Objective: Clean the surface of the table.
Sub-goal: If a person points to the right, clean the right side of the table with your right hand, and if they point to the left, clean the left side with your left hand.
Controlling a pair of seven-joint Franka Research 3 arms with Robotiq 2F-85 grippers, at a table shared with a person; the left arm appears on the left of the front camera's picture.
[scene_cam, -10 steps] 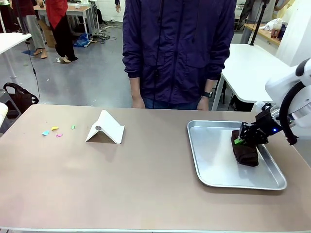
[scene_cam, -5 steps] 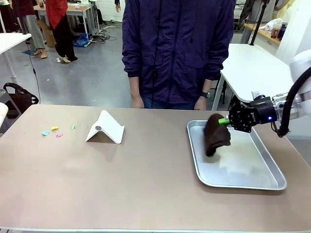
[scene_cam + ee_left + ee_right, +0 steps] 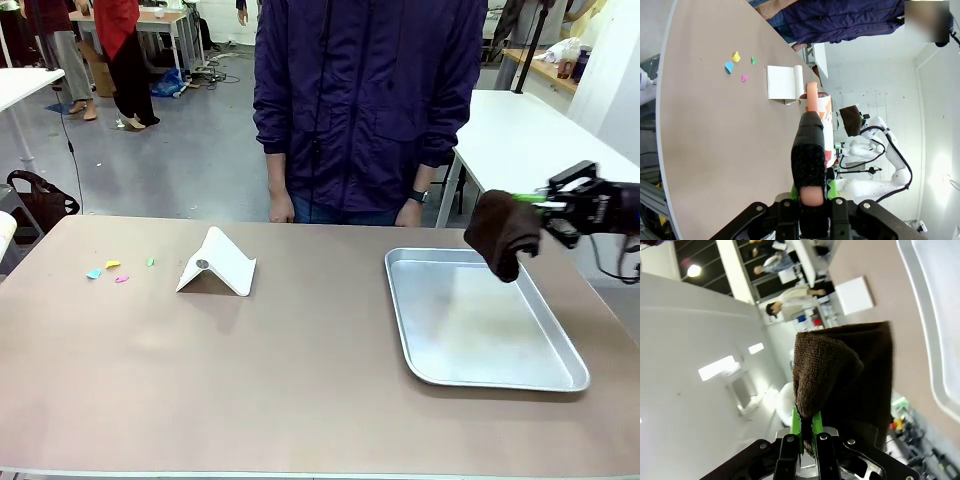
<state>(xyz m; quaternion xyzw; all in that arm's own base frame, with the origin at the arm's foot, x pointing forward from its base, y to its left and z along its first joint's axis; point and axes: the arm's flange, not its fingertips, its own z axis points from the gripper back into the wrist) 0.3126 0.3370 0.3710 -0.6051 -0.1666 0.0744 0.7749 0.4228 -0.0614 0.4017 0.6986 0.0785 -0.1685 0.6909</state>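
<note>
No text, label, brand, number or sign could be read on anything in these views

A grey floor (image 3: pixel 180 150) spreads behind, with a blue bag (image 3: pixel 165 85) lying on it. One white-topped table (image 3: pixel 510 140) stands at the right, another (image 3: pixel 25 85) at the left, and a wooden desk (image 3: pixel 150 20) farther back. A ceiling light (image 3: pixel 693 271) glows above a white wall (image 3: pixel 675 325).
</note>
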